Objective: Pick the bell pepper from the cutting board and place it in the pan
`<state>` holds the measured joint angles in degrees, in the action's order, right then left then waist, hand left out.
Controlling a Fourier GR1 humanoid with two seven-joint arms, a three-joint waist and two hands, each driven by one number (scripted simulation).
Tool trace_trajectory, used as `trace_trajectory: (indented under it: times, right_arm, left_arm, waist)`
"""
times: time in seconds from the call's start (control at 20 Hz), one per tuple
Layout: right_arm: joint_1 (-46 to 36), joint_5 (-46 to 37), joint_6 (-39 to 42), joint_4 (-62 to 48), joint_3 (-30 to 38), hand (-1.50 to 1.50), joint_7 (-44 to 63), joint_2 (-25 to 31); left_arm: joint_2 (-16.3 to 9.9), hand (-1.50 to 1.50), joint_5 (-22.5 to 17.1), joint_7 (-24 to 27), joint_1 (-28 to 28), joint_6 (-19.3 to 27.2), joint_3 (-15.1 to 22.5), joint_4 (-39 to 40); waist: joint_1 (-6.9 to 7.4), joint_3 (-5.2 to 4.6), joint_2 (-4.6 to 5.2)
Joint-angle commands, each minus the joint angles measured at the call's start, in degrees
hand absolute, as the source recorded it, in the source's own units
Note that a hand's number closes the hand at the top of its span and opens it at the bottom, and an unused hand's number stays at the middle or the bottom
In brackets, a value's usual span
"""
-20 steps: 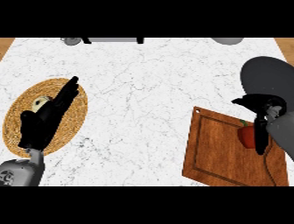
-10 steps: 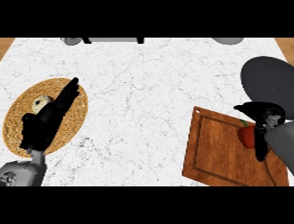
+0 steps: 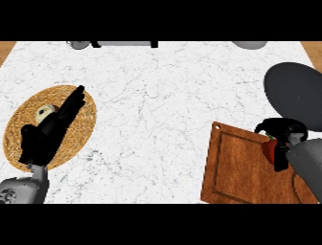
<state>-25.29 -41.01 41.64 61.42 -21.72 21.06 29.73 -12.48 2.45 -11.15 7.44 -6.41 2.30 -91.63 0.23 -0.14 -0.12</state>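
A red bell pepper shows only as a small patch at the right edge of the wooden cutting board. My right hand is curled round it and hides most of it. The dark grey pan lies just beyond the board, at the counter's right side, close to the hand. My left hand rests open with straight fingers over a round woven mat at the left.
A small pale object lies on the woven mat beside my left fingers. Grey items sit along the counter's far edge. Wooden floor shows past the counter's left and right sides.
My right hand, curled on the pepper, has shifted slightly down and away from the pan. The left hand has not moved.
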Motion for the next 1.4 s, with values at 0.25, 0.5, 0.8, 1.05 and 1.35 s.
trace_trajectory:
  times: [0.25,0.5,0.8,1.05,1.35]
  right_arm:
    - [-0.7,-4.8,-0.1,-6.2,-1.7,1.50,-6.2,-4.6]
    - [1.4,-6.3,-0.3,-2.9,0.6,1.50,-8.2,-1.9]
    - [2.9,-5.3,0.9,11.5,4.7,1.50,-4.4,-2.3]
    - [14.2,-3.2,-18.1,29.8,5.8,1.50,-15.5,-1.6]
    - [23.1,-2.6,-31.4,49.5,11.8,1.50,-20.2,-0.7]
  left_arm:
    - [0.8,0.00,1.1,-2.0,0.2,0.0,-0.3,-2.9]
    - [1.2,0.00,0.0,-2.6,-3.4,-1.1,-0.9,-5.8]
    - [0.4,0.00,-0.2,-1.2,3.4,-2.1,-4.2,2.5]
    - [1.9,0.00,2.5,-1.3,-1.0,1.4,-2.5,-0.1]
    - [1.1,0.00,1.3,-0.8,-2.9,1.0,-4.2,-0.6]
  waist:
    - [0.42,0.17,0.18]
    - [0.24,0.15,0.09]
    - [-0.55,0.11,0.07]
    - [-4.98,0.24,-1.32]
    - [-6.33,0.20,-1.65]
